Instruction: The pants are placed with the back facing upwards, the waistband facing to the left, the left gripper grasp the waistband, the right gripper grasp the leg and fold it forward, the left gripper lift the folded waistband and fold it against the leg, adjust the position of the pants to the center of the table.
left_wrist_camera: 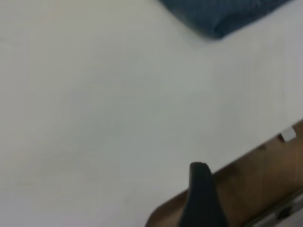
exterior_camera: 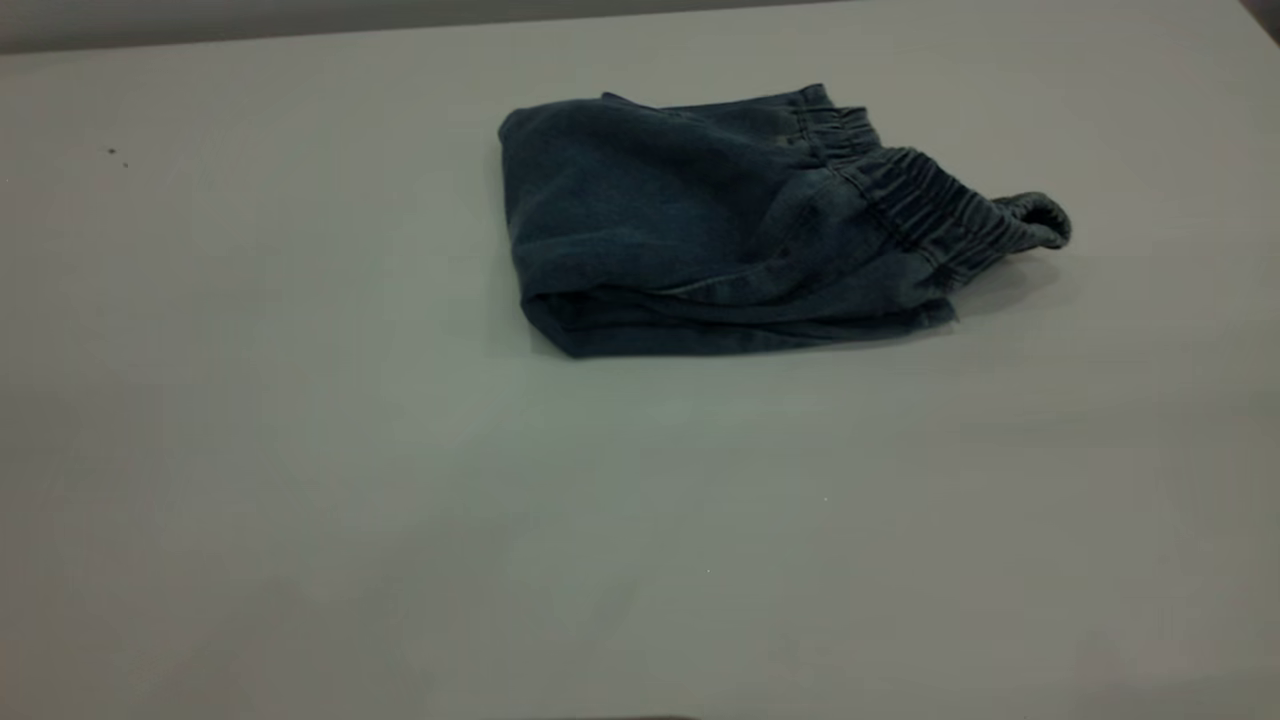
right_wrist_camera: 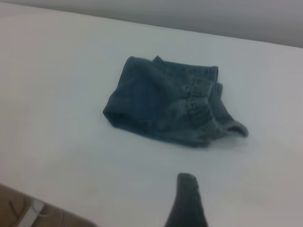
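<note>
Looking past the left gripper point(left_wrist_camera: 201, 189) in its wrist view, you had only one dark fingertip in sight, so you could not tell whether those jaws were open or closed. They gripped nothing visible and hung over bare worktop point(left_wrist_camera: 104, 118) near its wooden-looking edge, with a corner of the pants point(left_wrist_camera: 222, 16) well apart from them.

You had the same from the right gripper point(right_wrist_camera: 187, 201): a single dark fingertip, jaws impossible to judge, nothing in them. It stood back from the pants point(right_wrist_camera: 161, 101) with open worktop point(right_wrist_camera: 71, 94) between.

Neither arm appeared in the exterior view. There the pants point(exterior_camera: 680, 210) lay alone on the worktop point(exterior_camera: 400, 500), folded into a compact, roughly rectangular bundle, sitting toward the far side and a little right of the middle. The folded edge faced left, and stacked layers showed along the near edge. The waistband point(exterior_camera: 920, 205) lay at the right end on top of the bundle, its ruched elastic running from far to near-right, and a small loop of it stuck out past the bundle onto the worktop at the far right. You saw plain dark denim on the upper face.
</note>
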